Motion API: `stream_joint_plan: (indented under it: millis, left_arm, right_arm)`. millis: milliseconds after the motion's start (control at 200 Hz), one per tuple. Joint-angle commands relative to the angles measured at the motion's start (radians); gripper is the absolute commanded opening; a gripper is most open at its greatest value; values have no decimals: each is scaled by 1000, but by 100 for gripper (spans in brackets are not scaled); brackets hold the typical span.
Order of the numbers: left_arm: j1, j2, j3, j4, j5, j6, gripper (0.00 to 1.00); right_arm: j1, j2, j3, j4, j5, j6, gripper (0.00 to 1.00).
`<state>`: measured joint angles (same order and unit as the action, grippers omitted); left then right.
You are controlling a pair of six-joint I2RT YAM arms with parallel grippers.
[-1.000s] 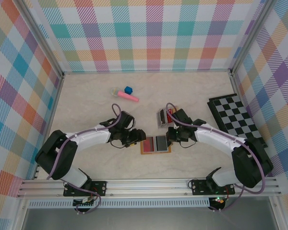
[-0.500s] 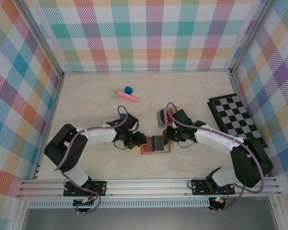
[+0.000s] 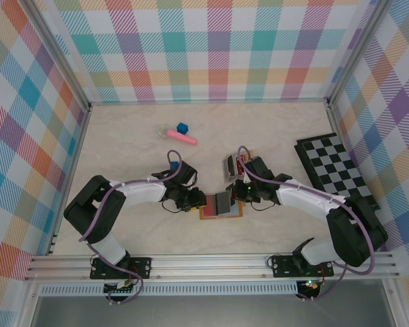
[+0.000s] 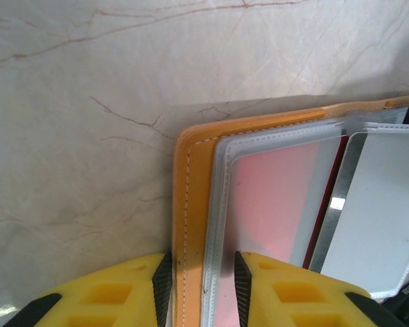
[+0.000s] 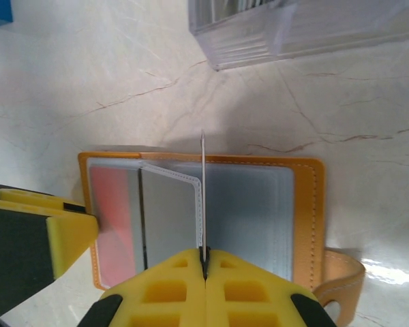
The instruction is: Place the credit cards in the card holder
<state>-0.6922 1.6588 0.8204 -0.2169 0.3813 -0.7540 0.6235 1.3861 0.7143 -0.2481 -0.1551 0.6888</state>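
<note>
The orange-brown card holder lies open on the table, its clear sleeves up. A red card sits in its left sleeve. My left gripper has its jaws narrowed around the holder's left edge, with the orange cover and the sleeve seam between the pads. My right gripper is shut on a thin grey card, held upright on edge over the holder's middle beside a lifted sleeve. In the top view the left gripper and the right gripper face each other across the holder. More credit cards stand in a clear box.
The clear card box stands just behind the holder. A chequered board lies at the right, and a blue cube and a pink stick lie at the back. The holder's strap curls out to the right.
My left arm has moved down onto the holder's left edge and its jaws have narrowed. The right gripper has shifted the grey card a little left over the holder.
</note>
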Motion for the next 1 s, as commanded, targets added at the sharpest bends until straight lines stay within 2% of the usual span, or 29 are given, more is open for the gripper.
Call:
stream_joint_plan:
  millis: [0,185,375,470,570,695,860,1000]
  left_arm:
    - [-19,24,9,19,13,14,30]
    - [-19,-19,-3,21,-28,9,27]
    - [-20,-107,-31,3,-126,-18,28]
    - [-19,-171,-60,-13,-195,-46,37]
    - [-19,-220,-81,-19,-233,-61,45]
    - [-19,-235,-93,23,-206,-47,54]
    - [-19,-176,-70,67,-114,-19,55]
    - [-19,-119,-55,83,-77,-17,54]
  right_arm:
    - [5,-45,11,29,-37,25,0]
    - [9,-62,37,71,-125,31,2]
    - [34,37,70,108,-158,51,1]
    - [35,62,62,140,-181,73,1]
    - [35,28,51,106,-117,77,0]
    - [2,-24,5,112,-113,82,0]
    - [-13,-39,-72,194,-140,96,0]
    - [-13,-29,-126,295,-172,116,0]
